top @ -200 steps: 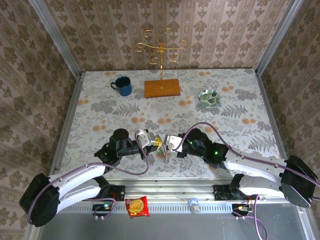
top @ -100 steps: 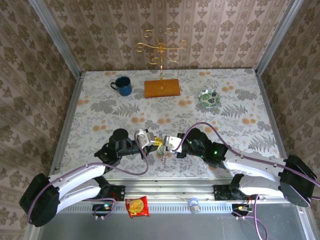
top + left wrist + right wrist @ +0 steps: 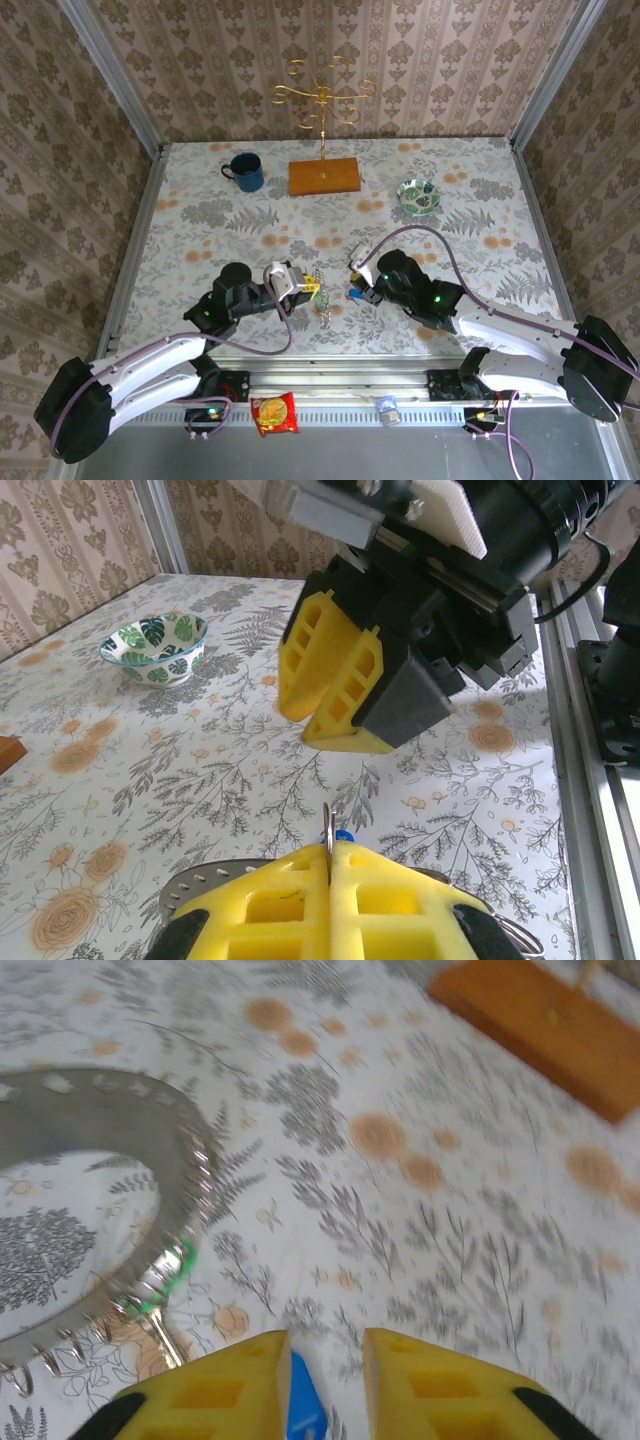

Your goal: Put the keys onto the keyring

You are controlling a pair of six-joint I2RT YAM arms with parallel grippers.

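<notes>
Compared w/ one second ago, the two arms are not nose to nose any more. The right pincer point(image 3: 357, 285) has pulled back to its own side. The left pincer point(image 3: 303, 290) stayed where it was, but now there is free bench point(image 3: 470, 190) btw them, near the front edge.

Left pincer: fingers pressed together on the thin edge of the keyring point(image 3: 90, 1115), which hangs down from it close over the bench. This grip looks the same as before. The greenish key point(image 3: 172, 1268) sits at the rim of the ring w/ its shaft hanging below. I judge it is already threaded on, but the picture is blurred there.

Right pincer: fingers stand apart, and the bench pattern is visible through the gap. The blue key point(image 3: 302, 1405) is visible in this gap, on the bench below. It is not carried, it only lies under the fingers. It is apart from the ring, so not on it.

Meaning for the task: approx. half done, i.e. one key on, the blue one not yet. The pull-back w/ loosened fingers looks to me like a move to fetch the blue key, after letting go of the greenish one. Next the right pincer needs a firm hold on the blue head, then it must return to the ring.
</notes>
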